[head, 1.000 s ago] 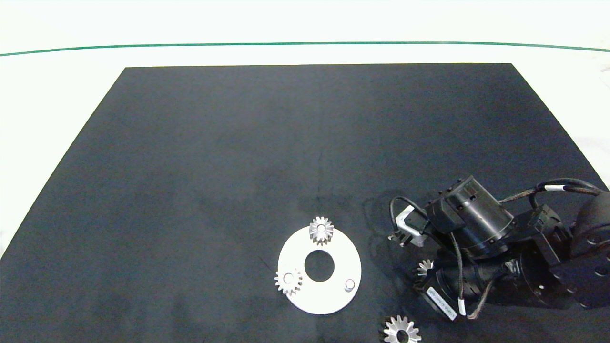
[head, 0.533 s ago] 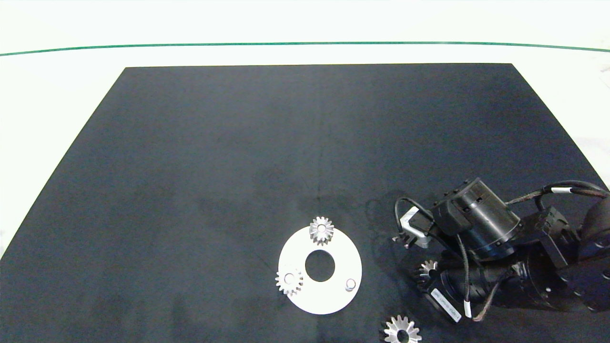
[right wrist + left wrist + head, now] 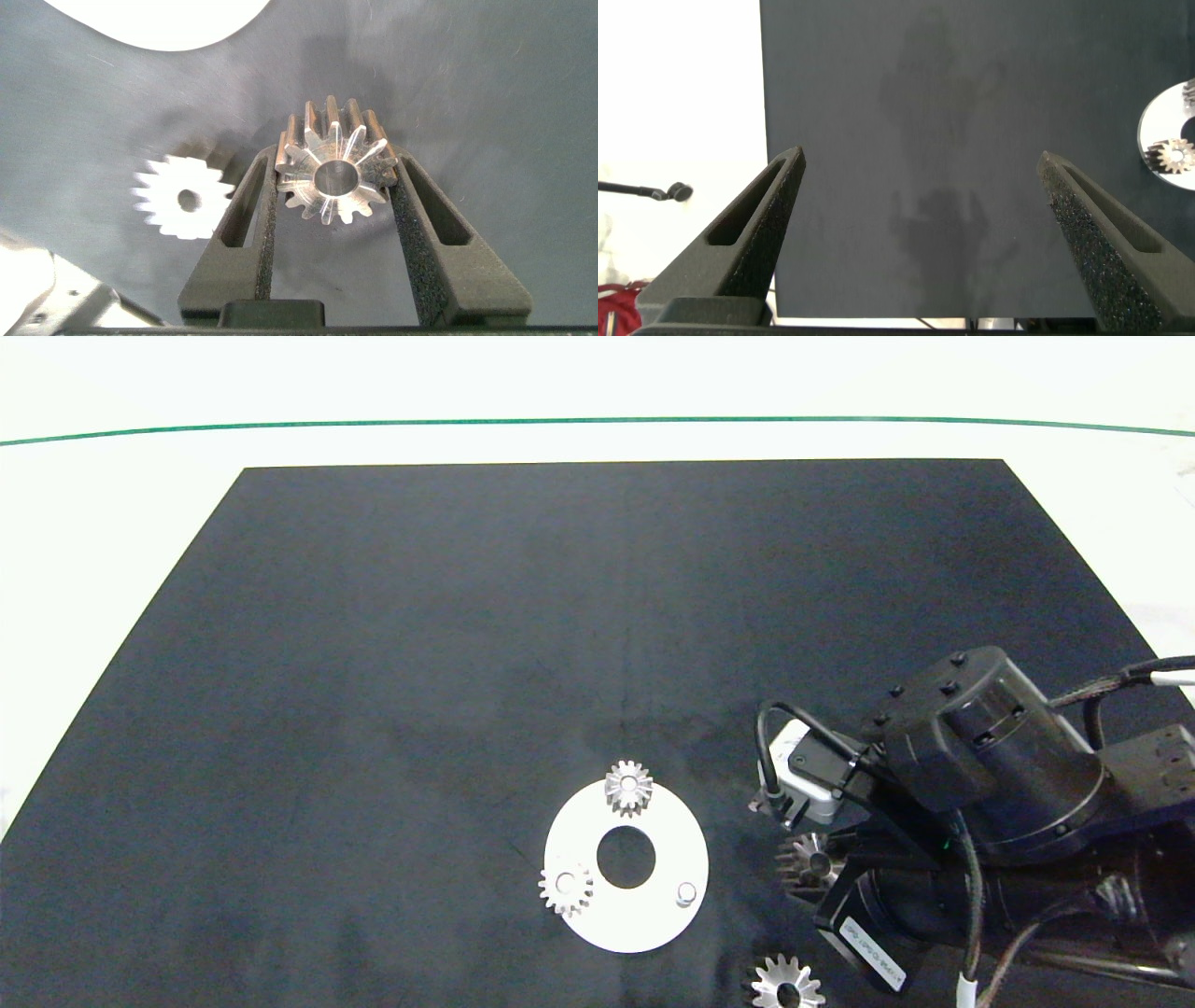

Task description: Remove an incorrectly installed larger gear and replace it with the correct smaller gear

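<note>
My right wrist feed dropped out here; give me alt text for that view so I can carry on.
The right gripper is shut on the smaller gear, a silver toothed wheel clamped between its two grey fingers above the dark mat. The larger gear lies flat on the mat beside it, and an edge of the white disc shows beyond.

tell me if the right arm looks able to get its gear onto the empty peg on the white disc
Probably yes. The right pincer grips the small gear, and nothing stands between it and the empty peg on the white disc.
</note>
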Tool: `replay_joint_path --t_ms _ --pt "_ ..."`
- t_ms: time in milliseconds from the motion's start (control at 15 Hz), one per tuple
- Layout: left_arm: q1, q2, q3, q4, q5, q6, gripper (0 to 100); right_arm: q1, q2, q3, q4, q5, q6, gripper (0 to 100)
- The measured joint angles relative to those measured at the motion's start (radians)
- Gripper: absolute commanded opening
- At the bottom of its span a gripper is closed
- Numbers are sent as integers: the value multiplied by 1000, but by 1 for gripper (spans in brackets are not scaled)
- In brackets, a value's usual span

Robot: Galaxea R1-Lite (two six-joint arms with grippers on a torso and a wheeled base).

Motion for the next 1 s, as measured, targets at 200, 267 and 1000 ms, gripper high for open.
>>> replay_joint_path --t_ms 200,267,1000 --pt "0 0 1 0 0 0 100 53 31 -95 15 0 1 25" --pt "0 0 1 0 0 0 100 68 56 -131 22 0 1 25" --pt "-1 1 0 0 0 0 100 172 263 -320 156 1 16 25"
